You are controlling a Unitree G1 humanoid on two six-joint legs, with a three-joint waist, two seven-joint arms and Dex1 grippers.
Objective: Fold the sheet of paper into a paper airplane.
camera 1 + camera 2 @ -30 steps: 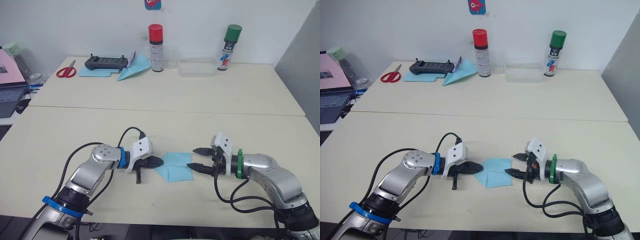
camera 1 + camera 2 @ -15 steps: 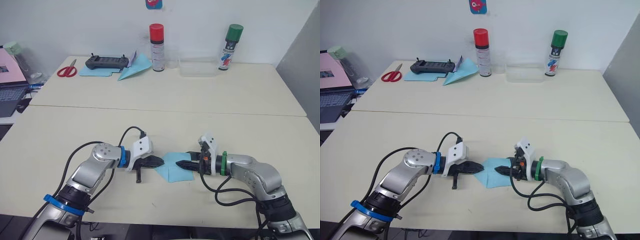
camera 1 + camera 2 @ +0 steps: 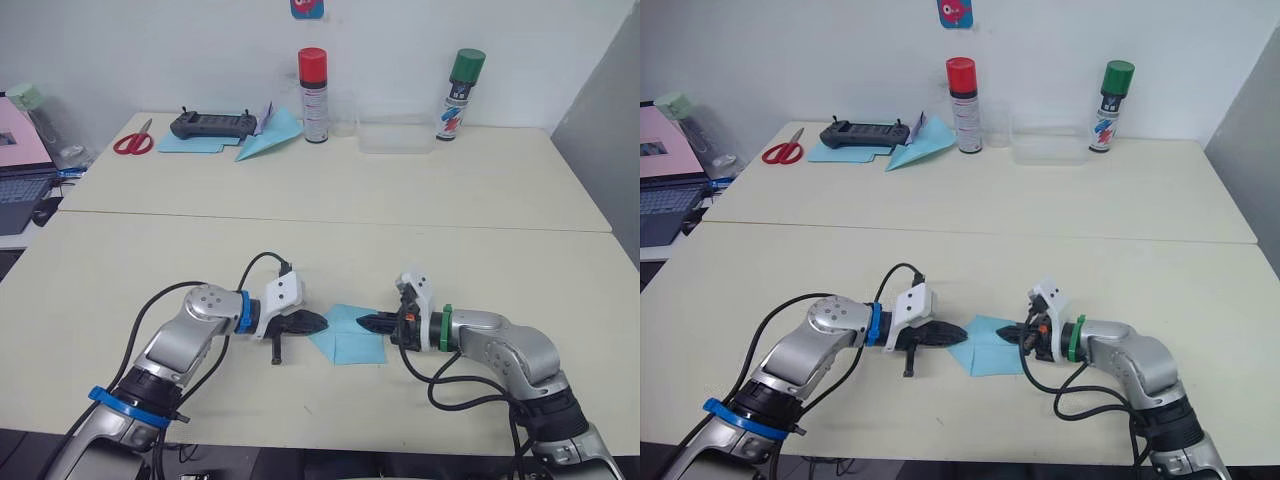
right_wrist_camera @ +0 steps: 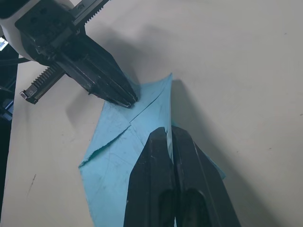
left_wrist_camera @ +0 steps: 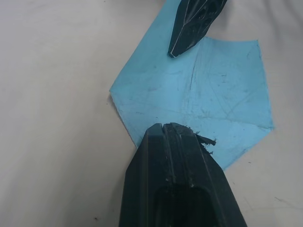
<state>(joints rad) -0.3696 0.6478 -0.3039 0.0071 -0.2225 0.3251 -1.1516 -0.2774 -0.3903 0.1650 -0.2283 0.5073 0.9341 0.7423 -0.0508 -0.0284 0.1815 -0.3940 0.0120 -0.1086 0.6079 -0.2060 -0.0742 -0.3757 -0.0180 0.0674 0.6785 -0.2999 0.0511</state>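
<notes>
Blue sheet of paper (image 3: 346,334) lies mostly flat; my left gripper (image 3: 308,323), fingers pressed together, pins one corner while my right gripper (image 3: 372,322), likewise closed, pinches a raised flap opposite.

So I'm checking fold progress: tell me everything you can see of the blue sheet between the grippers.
The sheet of paper is thin light blue paper lying mostly flat on the cream table, an uneven many-sided shape with faint creases and a folded flap. The left gripper, shut, presses on one edge. The right gripper, shut, pinches a raised flap on the opposite side between its tips.
</notes>
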